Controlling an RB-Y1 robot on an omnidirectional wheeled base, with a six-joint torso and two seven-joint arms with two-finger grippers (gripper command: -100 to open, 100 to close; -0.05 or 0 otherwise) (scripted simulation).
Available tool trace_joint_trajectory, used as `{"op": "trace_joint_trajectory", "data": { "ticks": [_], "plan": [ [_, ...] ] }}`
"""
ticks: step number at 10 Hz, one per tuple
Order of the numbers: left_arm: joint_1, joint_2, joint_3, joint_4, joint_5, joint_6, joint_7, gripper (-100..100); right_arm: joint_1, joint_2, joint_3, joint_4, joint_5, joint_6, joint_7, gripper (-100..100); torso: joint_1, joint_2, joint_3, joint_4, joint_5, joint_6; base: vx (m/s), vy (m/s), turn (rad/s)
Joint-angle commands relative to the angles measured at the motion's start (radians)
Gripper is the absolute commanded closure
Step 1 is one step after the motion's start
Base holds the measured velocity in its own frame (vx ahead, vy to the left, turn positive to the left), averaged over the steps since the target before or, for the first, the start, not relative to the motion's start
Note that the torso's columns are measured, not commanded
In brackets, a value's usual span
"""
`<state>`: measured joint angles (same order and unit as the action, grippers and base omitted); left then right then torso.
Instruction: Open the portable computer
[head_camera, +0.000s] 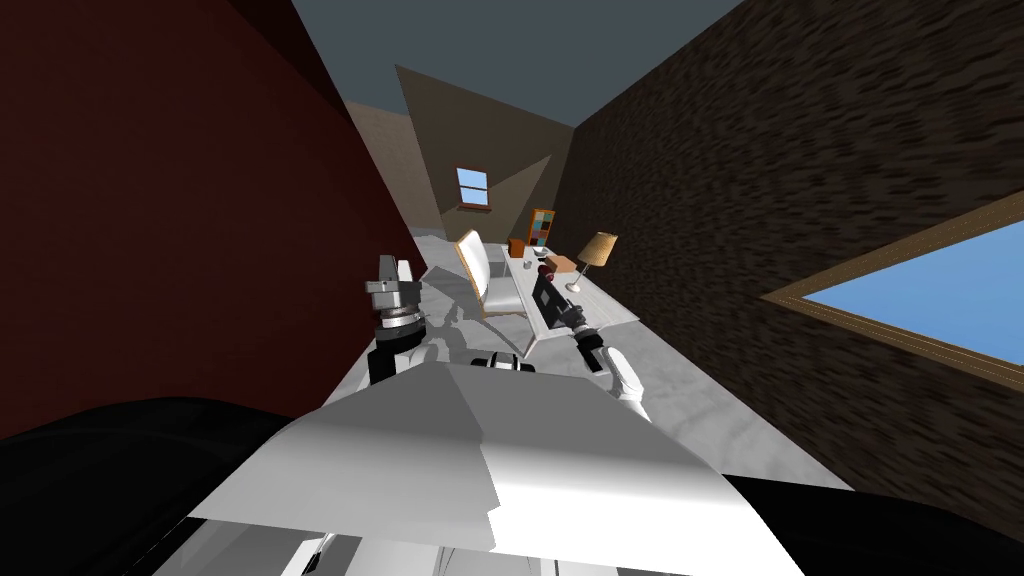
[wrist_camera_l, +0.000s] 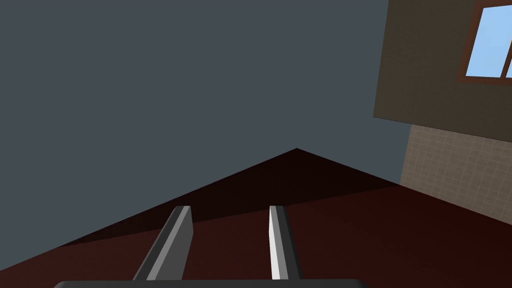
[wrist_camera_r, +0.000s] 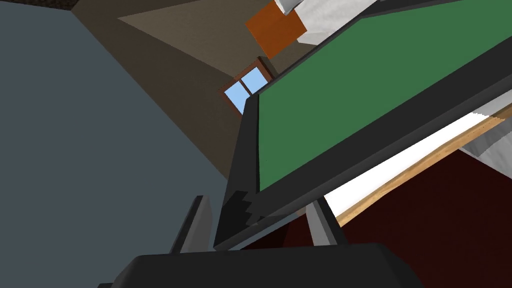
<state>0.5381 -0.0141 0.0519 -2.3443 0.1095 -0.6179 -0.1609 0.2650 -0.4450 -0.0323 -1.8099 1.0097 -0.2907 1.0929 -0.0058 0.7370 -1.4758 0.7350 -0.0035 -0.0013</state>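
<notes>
A narrow room runs ahead, with a dark red wall on my left, a dark brown wall on my right and a pale marbled floor. A long white counter (head_camera: 612, 305) stands along the right-hand wall, and a white chair (head_camera: 480, 265) is drawn up to its left edge. At the far end of the counter are an orange box (head_camera: 517, 247) and a small bookshelf (head_camera: 542, 227). A lamp (head_camera: 597, 250) with a tan shade stands near the wall-side edge.

The portable computer (wrist_camera_r: 360, 100) sits at the near end of the counter, close to the chair-side edge. Its dark lid is raised and shows a green screen inside a black bezel.

The right jaws are at the lid. Their two fingers (wrist_camera_r: 197, 227) are spread, and one corner of the lid stands between them. The further finger is just beside the bezel's edge, and I cannot tell whether it touches.

The left jaws are held up beside the red wall, well apart from the counter, with fingers (wrist_camera_l: 179, 235) parted and nothing between them.
</notes>
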Motion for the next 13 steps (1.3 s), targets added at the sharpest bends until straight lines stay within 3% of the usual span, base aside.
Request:
{"op": "trace_joint_trajectory", "data": {
  "ticks": [1,8,9,10,13],
  "plan": [
    [0.000,0.000,0.000,0.000,0.000,0.000,0.000,0,-0.015,-0.011,0.004,0.028,-0.034,0.007,-0.055,100,-0.001,-0.002,-0.001,0.000,0.000,0.002,-0.013,-0.058,0.043],
    [0.000,0.000,0.000,0.000,0.000,0.000,0.000,0,-0.079,-0.045,0.013,0.120,-0.159,0.028,-0.233,100,0.000,-0.003,-0.002,-0.002,0.001,0.004,-0.018,-0.082,0.043],
    [0.000,0.000,0.000,0.000,0.000,0.000,0.000,0,-0.078,-0.037,0.012,0.107,-0.149,0.022,-0.214,100,0.002,-0.003,-0.002,-0.001,0.001,0.003,-0.004,-0.039,0.008],
    [0.000,0.000,0.000,0.000,0.000,0.000,0.000,0,-0.092,-0.013,0.012,0.147,-0.181,0.011,-0.245,100,0.007,-0.002,-0.001,0.000,0.003,0.002,0.004,-0.099,0.009],
    [0.000,0.000,0.000,0.000,0.000,0.000,0.000,0,-0.109,0.023,0.016,0.206,-0.226,-0.009,-0.281,100,0.002,-0.003,-0.002,-0.002,0.000,0.002,0.012,-0.126,0.030]
  ]
}}
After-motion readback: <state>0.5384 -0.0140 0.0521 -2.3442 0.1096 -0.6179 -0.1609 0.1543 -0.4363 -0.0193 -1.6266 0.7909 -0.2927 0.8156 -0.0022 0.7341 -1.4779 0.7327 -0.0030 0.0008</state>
